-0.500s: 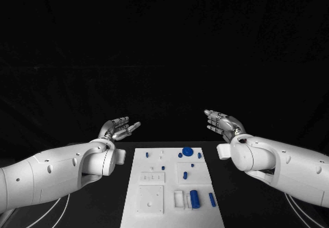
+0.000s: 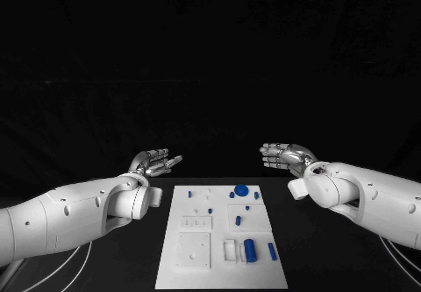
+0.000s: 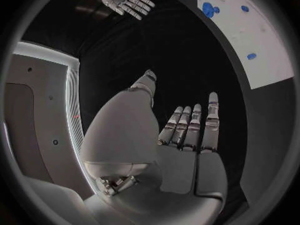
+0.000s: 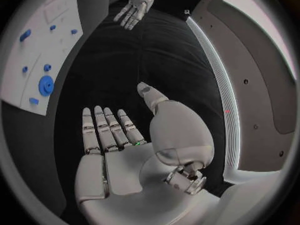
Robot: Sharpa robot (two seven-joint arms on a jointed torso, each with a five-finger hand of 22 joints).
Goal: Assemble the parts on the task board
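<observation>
Overhead, the task board [image 2: 221, 237] with its blue parts [image 2: 249, 250] lies between both empty, spread hands, left hand [image 2: 154, 163] and right hand [image 2: 285, 157]; each wrist view confirms bare palms, so a blind reach risks scattering loose pieces.

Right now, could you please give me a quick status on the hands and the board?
Left hand open, raised. Right hand open, raised. White task board untouched, small blue parts lying on it. Nothing in the way.
</observation>
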